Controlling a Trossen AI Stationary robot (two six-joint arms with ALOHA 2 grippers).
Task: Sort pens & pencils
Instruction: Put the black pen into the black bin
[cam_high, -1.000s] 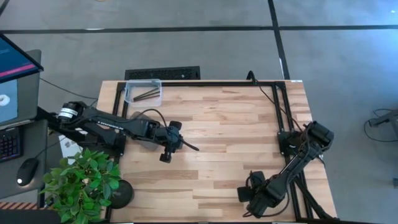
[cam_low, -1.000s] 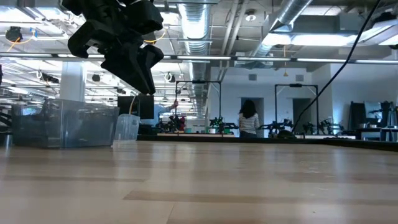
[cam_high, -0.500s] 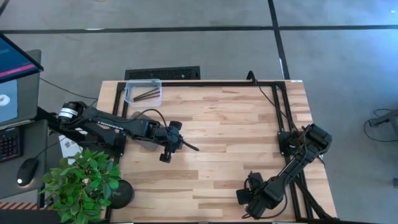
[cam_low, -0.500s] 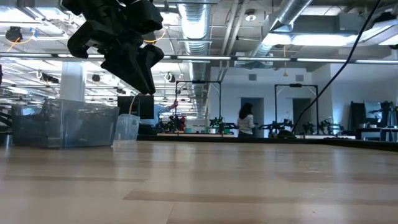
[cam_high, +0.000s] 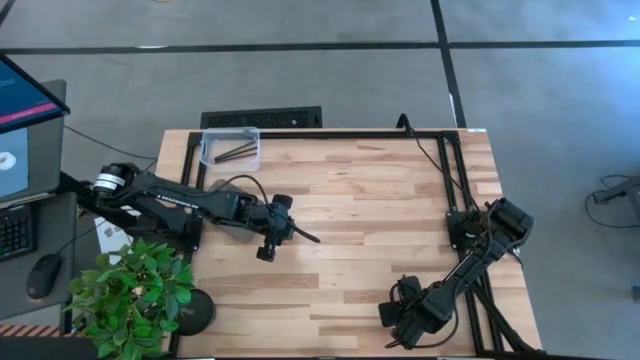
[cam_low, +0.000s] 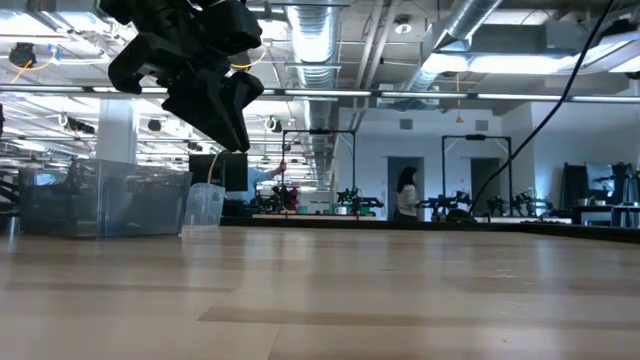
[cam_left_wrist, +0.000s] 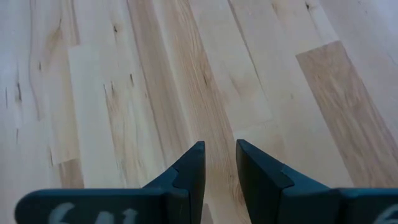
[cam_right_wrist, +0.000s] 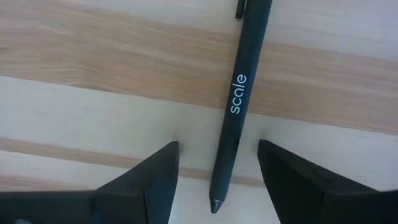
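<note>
A black pen (cam_right_wrist: 239, 93) printed "scale" lies flat on the wooden table near its near right corner. My right gripper (cam_right_wrist: 217, 145) points straight down over it, open, one finger on each side of the barrel near its tip and clear of it. From above, the right gripper (cam_high: 402, 318) hides the pen. My left gripper (cam_high: 289, 232) hangs over the table's left middle, slanting down, its fingers (cam_left_wrist: 219, 152) a narrow gap apart with only bare wood between them. A few thin dark pencils (cam_high: 237, 152) lie in a clear bin (cam_high: 212, 140) at the far left corner.
A clear container (cam_low: 100, 200) stands at the table's left side below the left arm (cam_low: 190, 60). Black frame rails (cam_high: 462, 190) and cables run along the right edge. A potted plant (cam_high: 130, 295) stands off the near left corner.
</note>
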